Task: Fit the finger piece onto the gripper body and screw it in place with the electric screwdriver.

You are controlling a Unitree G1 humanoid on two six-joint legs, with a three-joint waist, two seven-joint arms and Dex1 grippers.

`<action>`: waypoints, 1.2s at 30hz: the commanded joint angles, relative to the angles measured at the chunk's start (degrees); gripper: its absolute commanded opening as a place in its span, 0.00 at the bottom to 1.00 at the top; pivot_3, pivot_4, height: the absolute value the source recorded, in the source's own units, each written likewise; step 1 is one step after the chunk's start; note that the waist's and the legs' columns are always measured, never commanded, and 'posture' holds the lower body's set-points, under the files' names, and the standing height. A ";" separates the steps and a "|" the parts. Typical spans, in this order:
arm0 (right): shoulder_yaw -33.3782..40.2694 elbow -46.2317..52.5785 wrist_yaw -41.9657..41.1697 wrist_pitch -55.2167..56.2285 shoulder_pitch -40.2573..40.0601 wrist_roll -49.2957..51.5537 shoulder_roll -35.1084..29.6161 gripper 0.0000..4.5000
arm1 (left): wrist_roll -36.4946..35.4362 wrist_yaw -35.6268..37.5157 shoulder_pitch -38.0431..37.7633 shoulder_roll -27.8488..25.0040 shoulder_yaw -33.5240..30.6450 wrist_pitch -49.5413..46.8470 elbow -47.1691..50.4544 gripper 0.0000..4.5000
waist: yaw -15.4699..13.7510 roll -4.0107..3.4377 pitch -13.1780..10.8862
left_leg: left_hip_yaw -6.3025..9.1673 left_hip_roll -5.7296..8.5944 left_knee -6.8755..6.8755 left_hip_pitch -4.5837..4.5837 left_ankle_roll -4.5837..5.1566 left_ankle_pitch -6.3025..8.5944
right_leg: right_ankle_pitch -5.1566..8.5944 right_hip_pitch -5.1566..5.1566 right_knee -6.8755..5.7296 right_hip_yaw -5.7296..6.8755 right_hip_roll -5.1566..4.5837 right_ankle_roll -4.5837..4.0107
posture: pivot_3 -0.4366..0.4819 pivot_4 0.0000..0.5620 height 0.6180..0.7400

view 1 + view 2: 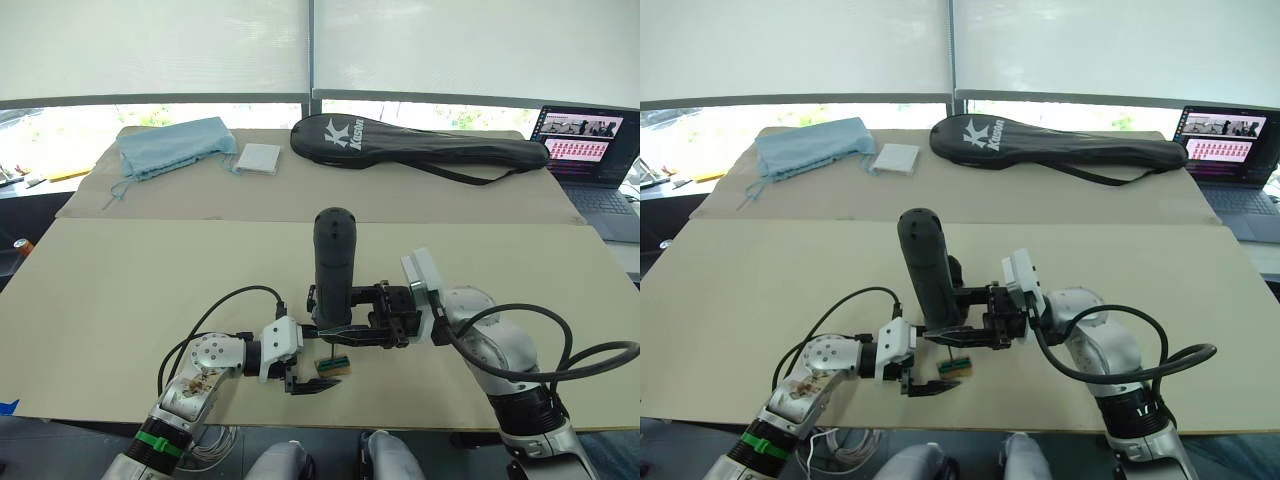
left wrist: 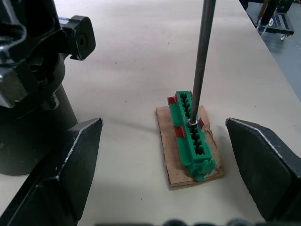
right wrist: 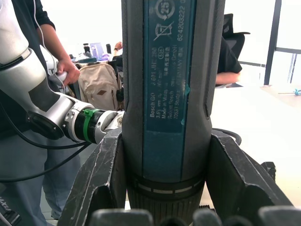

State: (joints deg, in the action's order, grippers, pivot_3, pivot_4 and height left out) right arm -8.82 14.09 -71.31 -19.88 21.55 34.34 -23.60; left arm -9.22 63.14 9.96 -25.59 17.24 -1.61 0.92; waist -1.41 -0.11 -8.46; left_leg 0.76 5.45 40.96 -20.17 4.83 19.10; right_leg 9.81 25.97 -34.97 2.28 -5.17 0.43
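My right gripper (image 1: pixel 345 328) is shut on the electric screwdriver (image 1: pixel 334 265), a thick black cylinder held upright with its rounded end up. Its thin metal bit (image 2: pixel 202 56) comes down onto a small green ribbed box (image 2: pixel 193 132) on a scrap of brown cardboard. My left gripper (image 2: pixel 162 169) is open low over the table, one finger on each side of that box and apart from it. A chunky black mechanism, seemingly the gripper body (image 2: pixel 33 70), stands just beyond the screwdriver. The finger piece is hidden from me.
At the back of the table lie a black racket bag (image 1: pixel 420 145), a blue cloth (image 1: pixel 175 145) and a white square pad (image 1: pixel 260 158). A laptop (image 1: pixel 590 150) sits at the far right. The table's front edge is just below my grippers. A person (image 3: pixel 44 42) stands beyond the left arm.
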 commanded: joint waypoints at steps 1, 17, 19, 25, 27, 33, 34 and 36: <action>0.02 1.38 -0.83 2.42 -0.20 0.19 -0.02 0.43 | 1.10 -0.29 -1.49 -0.16 2.17 -1.80 -1.94 0.98 | 0.00 0.00 0.00 | 0.00 0.00 0.00 0.00 0.00 0.00 | 0.00 0.00 0.00 0.00 0.00 0.00 | 0.48 0.27 1.00; -2.35 2.38 -1.09 7.85 -2.98 -2.18 0.00 0.43 | 0.97 0.20 -1.18 -0.87 1.53 -1.15 -2.78 0.98 | 0.27 -0.03 0.02 | 0.01 0.00 -0.08 0.40 0.00 0.01 | 0.01 -0.35 0.02 -0.01 0.01 0.01 | 0.48 0.27 1.00; -2.39 2.43 -0.94 8.30 -2.93 -2.26 0.09 0.43 | 0.92 0.28 -1.11 -0.98 1.43 -1.10 -2.83 0.98 | 0.40 -0.03 0.02 | 0.01 -0.01 -0.10 0.48 0.00 0.01 | 0.01 -0.43 0.04 -0.01 0.01 0.01 | 0.48 0.27 1.00; -2.47 2.96 -1.18 8.71 -2.72 -2.13 -0.25 0.43 | 0.33 0.80 -1.07 -1.55 0.84 -0.97 -2.76 0.98 | 0.59 -0.03 0.02 | 0.04 -0.03 -0.23 0.86 0.02 0.03 | 0.04 -0.78 0.11 -0.01 0.02 0.03 | 0.48 0.27 1.00; -2.52 3.55 -1.33 7.88 -2.71 -1.58 -0.59 0.43 | 0.20 0.76 -1.17 -1.70 0.39 -0.38 -2.77 0.98 | 0.64 -0.03 0.02 | 0.03 -0.03 -0.23 0.86 0.02 0.03 | 0.04 -0.77 0.11 -0.02 0.03 0.03 | 0.48 0.27 1.00; -2.84 5.11 -1.19 7.63 -2.56 -0.99 -0.87 0.43 | -1.18 1.39 -1.85 -2.86 -1.43 1.16 -2.72 0.98 | 0.85 0.00 0.00 | 0.03 -0.04 -0.23 0.85 0.02 0.03 | 0.04 -0.74 0.10 -0.02 0.04 0.02 | 0.48 0.27 1.00; -2.88 5.14 -1.18 7.62 -2.48 -0.95 -0.90 0.43 | -1.56 1.59 -1.97 -3.07 -1.66 1.32 -2.60 0.98 | 0.93 0.01 -0.01 | 0.03 -0.06 -0.23 0.85 0.01 0.03 | 0.05 -0.74 0.10 -0.03 0.06 0.01 | 0.48 0.27 1.00; -2.87 5.35 -1.14 7.64 -2.38 -0.80 -0.95 0.43 | -2.53 2.07 -2.32 -3.45 -2.09 1.64 -2.24 0.98 | 1.06 0.02 -0.01 | 0.03 -0.09 -0.24 0.84 0.01 0.03 | 0.06 -0.72 0.09 -0.03 0.08 -0.02 | 0.48 0.27 1.00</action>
State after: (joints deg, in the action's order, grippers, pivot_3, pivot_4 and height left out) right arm -12.28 16.74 -72.38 -12.55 18.82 32.19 -24.35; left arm -11.38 64.50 8.98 -27.79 15.88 0.23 -0.14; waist -0.34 -0.09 -8.48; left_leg 0.78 5.36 40.71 -19.32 4.84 19.13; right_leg 9.88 25.25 -34.88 2.25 -5.08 0.41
